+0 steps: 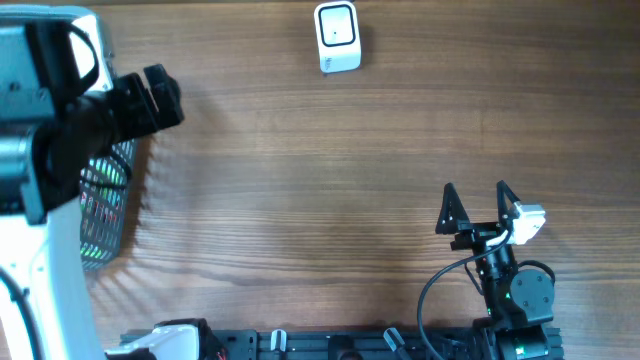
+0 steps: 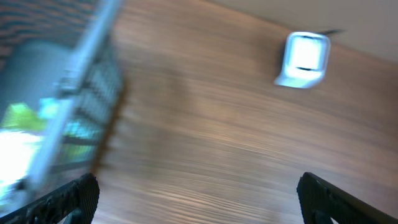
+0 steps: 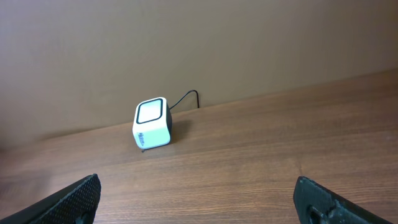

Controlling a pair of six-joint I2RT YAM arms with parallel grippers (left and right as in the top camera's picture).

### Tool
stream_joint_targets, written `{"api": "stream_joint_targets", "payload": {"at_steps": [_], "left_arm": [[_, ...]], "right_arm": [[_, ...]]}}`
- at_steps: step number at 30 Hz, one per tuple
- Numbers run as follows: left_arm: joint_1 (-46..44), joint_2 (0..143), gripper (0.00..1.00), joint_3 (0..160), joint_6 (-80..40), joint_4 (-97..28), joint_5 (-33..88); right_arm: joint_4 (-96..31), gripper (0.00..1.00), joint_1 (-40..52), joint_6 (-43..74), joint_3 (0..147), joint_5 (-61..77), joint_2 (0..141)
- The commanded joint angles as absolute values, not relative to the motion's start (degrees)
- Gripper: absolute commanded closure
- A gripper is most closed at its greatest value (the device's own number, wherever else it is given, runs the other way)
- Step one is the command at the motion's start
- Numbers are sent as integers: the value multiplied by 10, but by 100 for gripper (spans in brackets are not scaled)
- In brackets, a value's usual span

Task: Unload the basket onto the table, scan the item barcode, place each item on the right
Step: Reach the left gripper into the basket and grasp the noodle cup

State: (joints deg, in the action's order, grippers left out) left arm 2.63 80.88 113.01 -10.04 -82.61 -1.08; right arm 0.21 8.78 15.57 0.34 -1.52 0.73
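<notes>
overhead: left gripper (image 1: 168, 97) and right gripper (image 1: 476, 195) stand fingers apart, empty. we judge pickup pending; next, draw an item, seemingly in the basket (image 1: 105, 210) at frame left, toward the scanner (image 1: 337, 37).

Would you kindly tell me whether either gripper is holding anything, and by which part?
Nothing is held. The left gripper and the right gripper both stand open and empty; the scanner sits alone, apart from both.

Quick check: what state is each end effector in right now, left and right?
Left end effector: open, holding nothing.
Right end effector: open, holding nothing.
</notes>
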Motion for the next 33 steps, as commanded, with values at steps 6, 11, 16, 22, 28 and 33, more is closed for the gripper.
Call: {"api": "stream_joint_targets", "payload": {"at_steps": [6,11,16,22,28,33], "left_arm": [[189,822,0,1142,-75,-832,-188],[262,865,0,1140,-77,-834,-163],[304,902,0,1053,-36,-809,-160],[338,924,0,934,120,-734,-46],[376,985,0,919,179,-720,43],[388,1027,0,919,222,-704,70]], "right_arm": [[5,0,84,156,3,-10,4],[5,0,84,156,3,-10,4],[5,1,84,156,3,-10,4],[5,0,84,156,3,-10,4],[5,0,84,156,3,-10,4],[5,0,84,156,3,-10,4]]}}
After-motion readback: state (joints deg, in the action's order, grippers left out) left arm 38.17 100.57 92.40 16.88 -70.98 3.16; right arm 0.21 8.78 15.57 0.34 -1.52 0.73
